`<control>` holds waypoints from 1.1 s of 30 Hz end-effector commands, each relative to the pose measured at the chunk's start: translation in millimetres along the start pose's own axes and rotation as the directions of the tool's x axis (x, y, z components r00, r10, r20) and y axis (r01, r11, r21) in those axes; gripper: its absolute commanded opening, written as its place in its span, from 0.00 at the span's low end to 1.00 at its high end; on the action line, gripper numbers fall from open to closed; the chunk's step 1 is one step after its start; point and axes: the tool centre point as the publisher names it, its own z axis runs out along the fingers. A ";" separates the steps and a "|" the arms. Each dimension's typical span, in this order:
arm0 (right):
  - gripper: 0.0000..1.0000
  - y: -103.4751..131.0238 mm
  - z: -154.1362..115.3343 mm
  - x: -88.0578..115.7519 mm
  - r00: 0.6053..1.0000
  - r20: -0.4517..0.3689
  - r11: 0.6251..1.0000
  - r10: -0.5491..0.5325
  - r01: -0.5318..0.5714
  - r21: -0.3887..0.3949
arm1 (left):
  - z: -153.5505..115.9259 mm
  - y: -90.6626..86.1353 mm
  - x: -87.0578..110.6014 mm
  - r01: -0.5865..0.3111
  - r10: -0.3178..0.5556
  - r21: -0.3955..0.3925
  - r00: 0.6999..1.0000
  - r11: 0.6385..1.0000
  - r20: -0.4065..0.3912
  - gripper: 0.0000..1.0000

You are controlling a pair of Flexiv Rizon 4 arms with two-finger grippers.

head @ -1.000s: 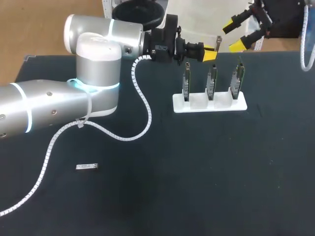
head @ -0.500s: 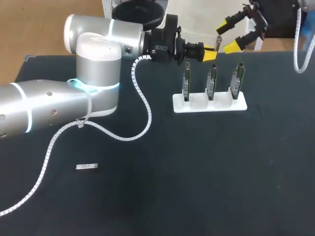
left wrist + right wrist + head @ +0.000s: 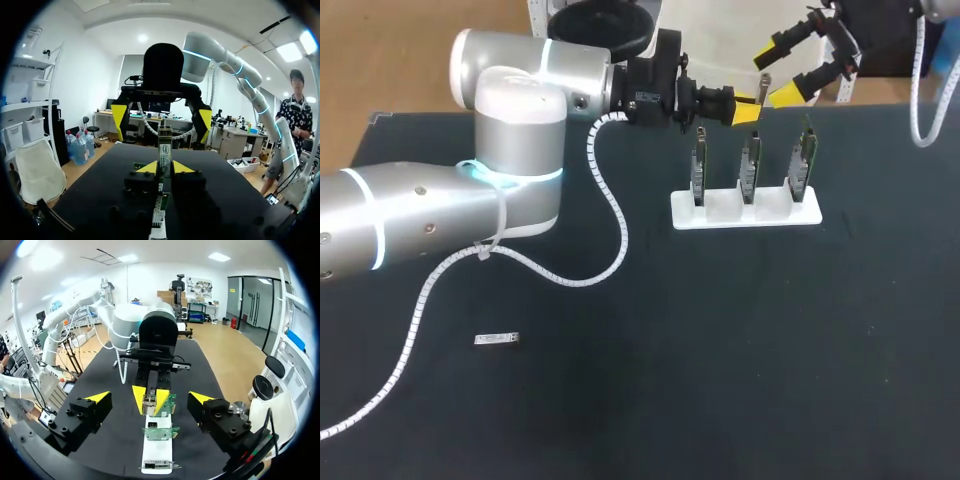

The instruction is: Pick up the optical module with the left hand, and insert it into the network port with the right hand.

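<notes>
The module (image 3: 764, 84) stands upright, clamped in the left gripper (image 3: 748, 110) above the board rack (image 3: 745, 212). The right gripper (image 3: 776, 74), fingers spread wide, has shifted leftward. Its tips now flank the module without touching.

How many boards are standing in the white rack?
3, all upright in a row in the white rack: left board, middle board, right board. The head view shows none hidden.

Obstacles: three upright boards (image 3: 751, 166) in rack (image 3: 746, 213); left gripper (image 3: 749, 109), clamping module (image 3: 764, 86), above them; cable (image 3: 611, 215) left of rack.
Room: gaps between boards; between right gripper's (image 3: 773, 77) spread fingers.
</notes>
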 end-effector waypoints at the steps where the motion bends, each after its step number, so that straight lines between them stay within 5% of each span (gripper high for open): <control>1: 1.00 -4.7 1.1 -0.3 1.000 0.004 1.000 -0.004 0.004 -0.012 | 0.4 1.9 0.5 -0.002 0.002 0.004 1.000 1.000 0.002 0.00; 2: 0.44 -4.7 1.4 -0.5 1.000 0.007 1.000 -0.006 0.006 -0.014 | 0.4 1.9 0.5 -0.002 0.002 0.004 1.000 1.000 0.002 0.00; 3: 0.08 -4.7 1.7 -0.8 1.000 0.009 1.000 -0.007 0.007 -0.013 | 0.4 1.9 0.5 -0.002 0.002 0.004 1.000 1.000 0.002 0.00; 4: 0.00 -4.7 1.9 -0.9 1.000 0.010 1.000 -0.009 0.009 -0.013 | 0.4 1.9 0.5 -0.002 0.002 0.004 1.000 1.000 0.002 0.00; 19: 0.00 -4.7 3.1 -0.4 1.000 0.010 1.000 -0.010 0.010 -0.002 | 0.4 1.9 0.5 -0.002 0.002 0.004 1.000 1.000 0.002 0.00; 20: 0.00 -4.7 3.2 -0.3 1.000 0.011 1.000 -0.009 0.009 -0.003 | 0.4 1.9 0.5 -0.002 0.002 0.004 1.000 1.000 0.002 0.10; 21: 0.00 -4.7 3.2 -0.3 1.000 0.011 1.000 -0.009 0.009 -0.002 | 0.4 1.9 0.5 -0.002 0.002 0.004 1.000 1.000 0.002 0.40; 22: 0.00 -4.7 3.2 -0.2 1.000 0.011 1.000 -0.009 0.009 -0.002 | 0.4 1.9 0.5 -0.002 0.002 0.004 1.000 1.000 0.002 1.00; 33: 0.00 -5.0 2.7 -0.1 1.000 0.016 1.000 -0.009 0.009 0.001 | 0.4 1.9 0.5 -0.002 0.002 0.004 1.000 1.000 0.002 1.00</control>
